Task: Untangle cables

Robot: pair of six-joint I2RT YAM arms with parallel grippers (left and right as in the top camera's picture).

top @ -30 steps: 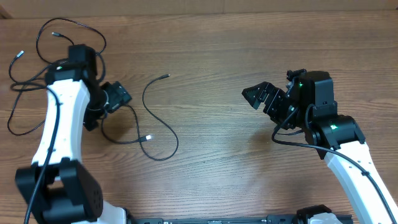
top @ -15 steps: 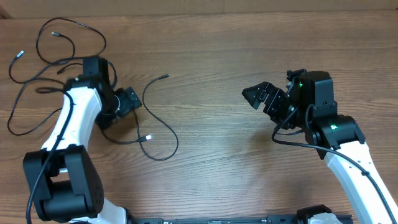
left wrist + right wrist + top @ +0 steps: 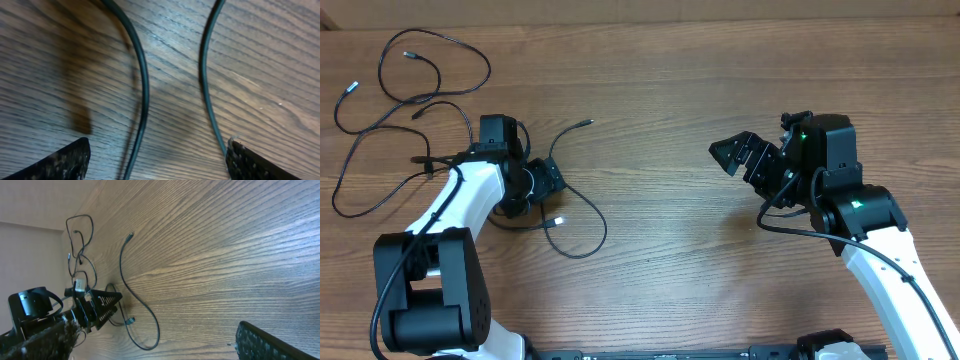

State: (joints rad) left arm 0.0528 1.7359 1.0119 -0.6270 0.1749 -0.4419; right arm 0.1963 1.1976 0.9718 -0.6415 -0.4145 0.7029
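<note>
Black cables (image 3: 428,97) lie on the wooden bench (image 3: 670,80). Most of them form a loose tangle of overlapping loops beyond the left end effector (image 3: 546,180) and further out to its left, well apart from it. One long strand trails from that tangle back under the left arm. A single cable (image 3: 605,230) lies apart from the tangle. Its silvery plug (image 3: 588,123) sits just beyond the left end effector, and its cord curves down past it, swings out to its right and hooks back to a second plug (image 3: 557,220) just on the near side of it. The left end effector hangs low over the wood with its jaws spread wide. In the wrist view its fingertips (image 3: 60,159) show in the bottom corners, with two cords running across the grain between them. One cord (image 3: 145,85) lies nearer the middle and the other (image 3: 202,65) passes right beside the right-hand fingertip. Neither is pinched, and I cannot tell which cable each belongs to. Far to the right of the left end effector, over bare wood, the right end effector (image 3: 730,155) is raised and points back towards it, jaws fully spread and holding nothing.
</note>
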